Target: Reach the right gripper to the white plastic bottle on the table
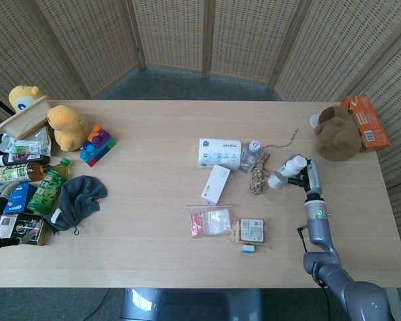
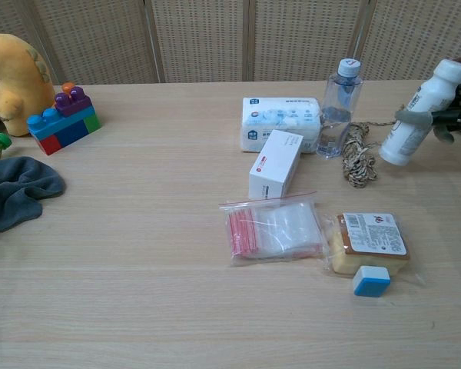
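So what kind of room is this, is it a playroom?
Probably a robot test room, not a playroom: woven screens fence off a wooden table strewn with odd items, and the right hand holds a white plastic bottle.

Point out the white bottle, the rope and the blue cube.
white bottle (image 2: 421, 115), chest view, on its body.
rope (image 2: 356, 156), chest view, on the coiled bundle.
blue cube (image 2: 370, 280), chest view, on its top face.
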You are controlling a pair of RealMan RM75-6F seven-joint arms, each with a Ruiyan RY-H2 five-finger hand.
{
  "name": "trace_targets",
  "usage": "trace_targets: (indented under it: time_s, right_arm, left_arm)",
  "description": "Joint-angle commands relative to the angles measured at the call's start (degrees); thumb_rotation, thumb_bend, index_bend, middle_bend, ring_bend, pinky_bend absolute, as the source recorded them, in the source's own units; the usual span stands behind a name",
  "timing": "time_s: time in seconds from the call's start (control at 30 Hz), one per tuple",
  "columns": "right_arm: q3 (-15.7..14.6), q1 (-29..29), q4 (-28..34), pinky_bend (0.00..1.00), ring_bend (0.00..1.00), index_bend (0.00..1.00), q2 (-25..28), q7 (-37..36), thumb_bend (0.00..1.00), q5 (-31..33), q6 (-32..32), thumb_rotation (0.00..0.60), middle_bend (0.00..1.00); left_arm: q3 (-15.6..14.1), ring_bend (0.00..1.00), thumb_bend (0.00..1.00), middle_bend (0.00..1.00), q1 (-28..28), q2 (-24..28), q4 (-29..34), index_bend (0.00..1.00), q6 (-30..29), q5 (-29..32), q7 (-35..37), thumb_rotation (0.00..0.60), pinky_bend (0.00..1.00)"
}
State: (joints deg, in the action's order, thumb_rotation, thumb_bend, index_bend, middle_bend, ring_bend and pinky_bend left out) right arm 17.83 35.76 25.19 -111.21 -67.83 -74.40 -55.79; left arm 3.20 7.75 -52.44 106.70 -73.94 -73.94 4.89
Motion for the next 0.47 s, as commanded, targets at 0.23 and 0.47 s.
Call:
trace_targets:
  time_s: [0.23, 0.47]
  right_arm:
    - [3.61, -1.66, 19.11, 0.89, 0.63, 0.60, 10.89, 11.20, 0.02, 0.78, -8.97, 0.600, 0.87]
    - [6.12, -3.72, 35.59, 0.89, 0.63, 0.60, 18.58, 21.71, 0.01, 3.20, -11.63, 0.600, 0.87]
  left_arm:
    - [0.03, 0.00, 0.00, 0.00, 0.21, 0.47, -0.21, 0.01, 0.56, -0.72, 1.85, 0.600, 0.00]
    - [-0.18, 0.00, 0.00, 0.00, 0.05, 0.99, 0.15, 0.01, 0.24, -1.98, 3.01, 0.600, 0.00]
